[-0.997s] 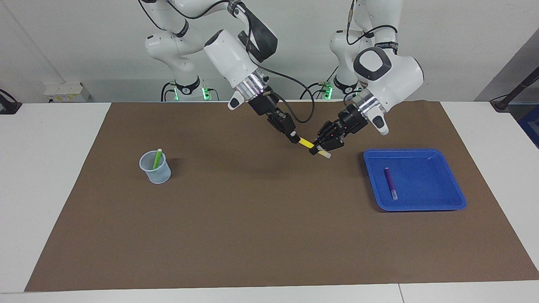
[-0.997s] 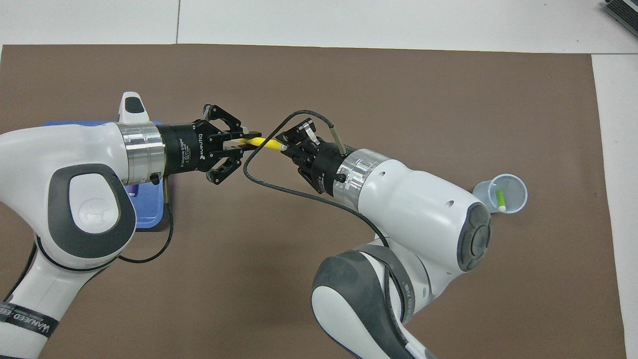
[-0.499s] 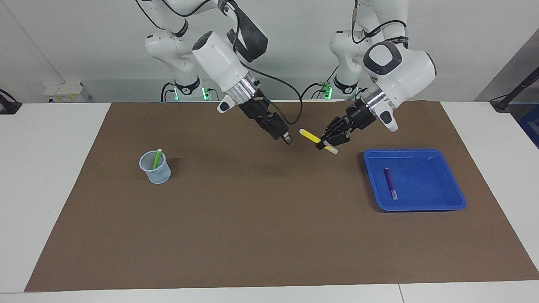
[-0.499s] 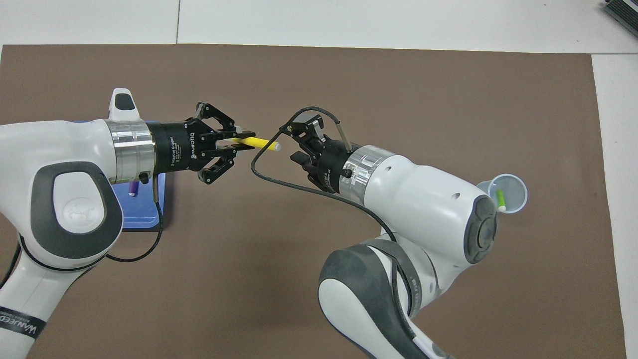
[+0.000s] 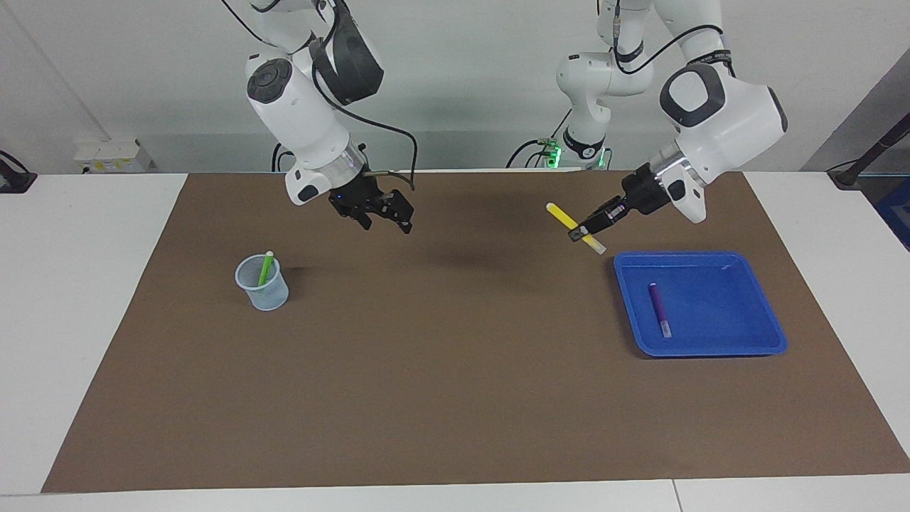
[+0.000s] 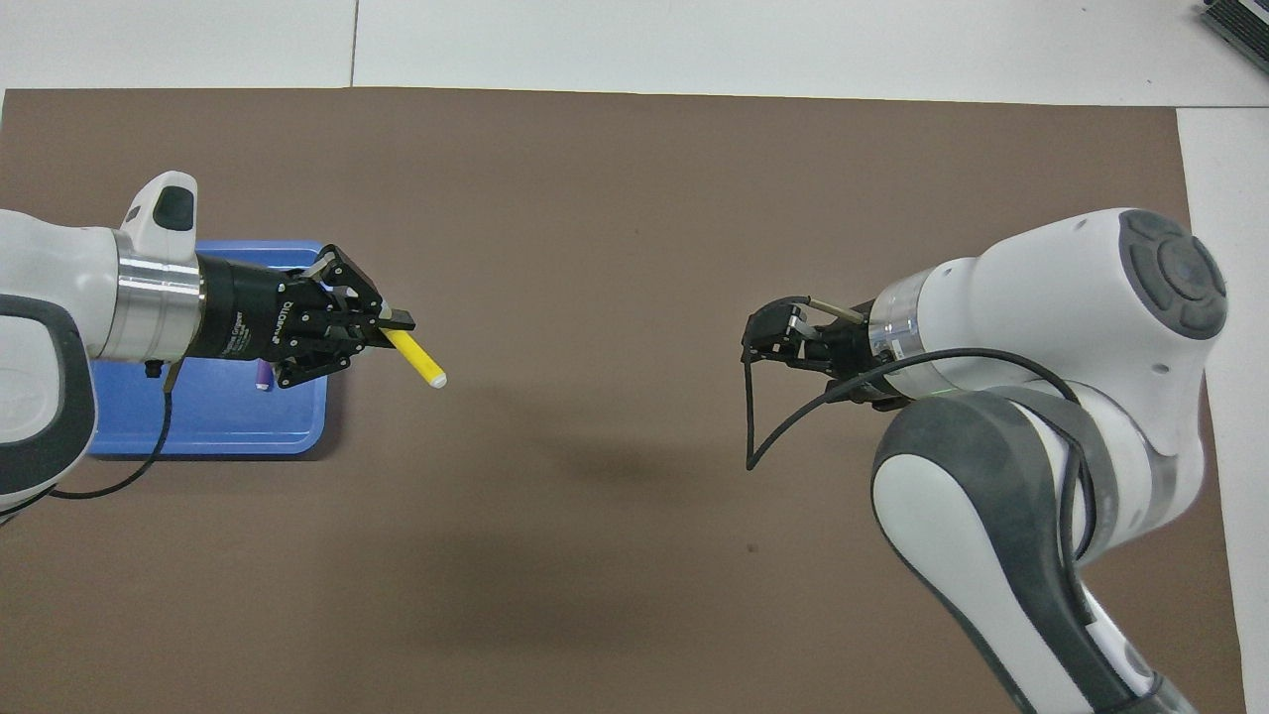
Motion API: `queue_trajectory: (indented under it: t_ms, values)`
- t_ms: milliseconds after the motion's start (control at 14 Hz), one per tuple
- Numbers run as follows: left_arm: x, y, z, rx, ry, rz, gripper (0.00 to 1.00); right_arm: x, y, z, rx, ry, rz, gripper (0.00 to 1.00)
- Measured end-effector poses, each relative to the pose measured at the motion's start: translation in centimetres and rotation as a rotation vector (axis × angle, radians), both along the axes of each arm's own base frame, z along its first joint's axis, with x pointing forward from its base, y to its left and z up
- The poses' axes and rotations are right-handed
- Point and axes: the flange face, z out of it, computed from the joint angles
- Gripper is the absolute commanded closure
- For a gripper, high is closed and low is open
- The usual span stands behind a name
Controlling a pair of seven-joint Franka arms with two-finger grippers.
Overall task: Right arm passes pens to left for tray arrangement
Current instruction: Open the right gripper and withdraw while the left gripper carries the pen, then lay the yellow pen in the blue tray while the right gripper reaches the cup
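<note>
So my left gripper [image 5: 577,232] pinches the yellow pen [image 5: 561,215] at centre right, just off the blue tray [image 5: 771,334] where the purple pen [image 5: 659,308] lies. My right gripper [image 5: 387,213] hangs wide, empty, upper left; the green pen [image 5: 266,268] waits in its cup [image 5: 264,294].

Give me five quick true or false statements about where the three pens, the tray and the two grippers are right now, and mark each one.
1. The left gripper holds the yellow pen. True.
2. The purple pen stands in the cup. False: it lies in the blue tray.
3. The green pen stands in the pale cup. True.
4. The right gripper is shut on a pen. False: it is open and holds nothing.
5. The yellow pen already lies in the tray. False: it is in the air, over the mat beside the tray.
</note>
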Motion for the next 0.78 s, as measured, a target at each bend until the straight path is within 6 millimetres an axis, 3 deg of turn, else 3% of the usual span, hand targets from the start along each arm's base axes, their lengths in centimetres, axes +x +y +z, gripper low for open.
queue_trajectory:
  t_ms: [285, 783]
  values:
    - [-0.3, 2.5, -0.3, 0.137, -0.093, -0.225, 1.00, -1.3, -3.0, -0.4, -0.194, 0.042, 0.185, 0.00]
    - [-0.6, 9.5, -1.7, 0.324, -0.177, -0.539, 1.00, -1.8, -12.9, -4.3, -0.296, 0.048, 0.425, 0.00]
